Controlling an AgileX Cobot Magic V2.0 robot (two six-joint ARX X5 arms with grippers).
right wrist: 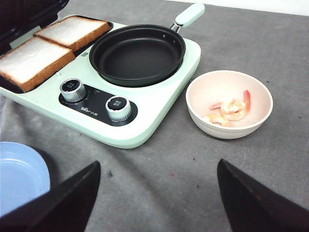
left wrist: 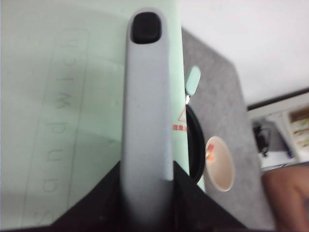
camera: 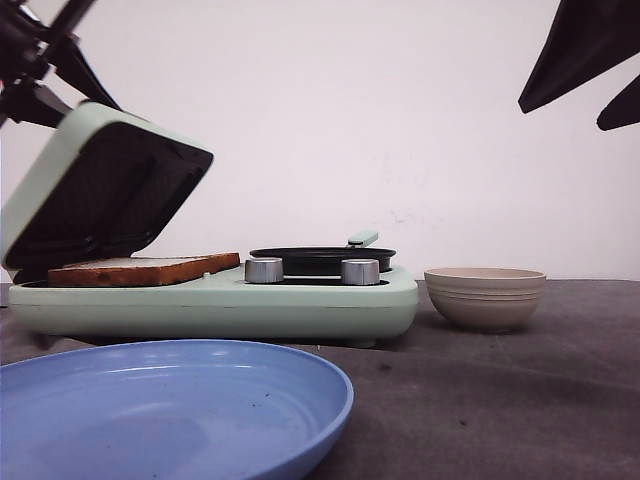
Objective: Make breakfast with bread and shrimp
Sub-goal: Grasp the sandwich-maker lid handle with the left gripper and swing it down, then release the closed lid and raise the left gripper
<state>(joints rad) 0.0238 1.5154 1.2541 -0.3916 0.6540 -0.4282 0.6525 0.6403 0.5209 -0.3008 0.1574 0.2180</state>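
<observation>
Plate [camera: 170,400] first, blue and bare, nearest my front camera on the dark counter [camera: 500,400]; beyond it sits the mint-green cooker [camera: 215,300] with two silver knobs [camera: 264,270], and the beige bowl [camera: 485,297] stands just off its right end. From my right wrist camera I see the bread [right wrist: 53,48], two slices lying side by side on the sandwich plate, still white on top, so I judge them loaded but not toasted. The black pan [right wrist: 137,55] beside them holds nothing, and the shrimp [right wrist: 229,110] lie in the bowl, untouched. My right end effector [right wrist: 157,193] hangs spread wide above the counter, gripping nothing. My left end effector [camera: 35,60] is up at the raised lid [camera: 70,170]; in the left wrist view the lid's grey handle [left wrist: 147,121] runs out between the dark fingers [left wrist: 89,203], but I cannot tell whether they are pinching it or merely flanking it. By my reckoning the job is at an early stage: lid to close on the bread, shrimp to cook, everything to plate up. Embossed lettering on the lid reads "Sandwich" [left wrist: 60,121]; a small red warning mark sits near its edge, and the print between the knobs is too small to read.
</observation>
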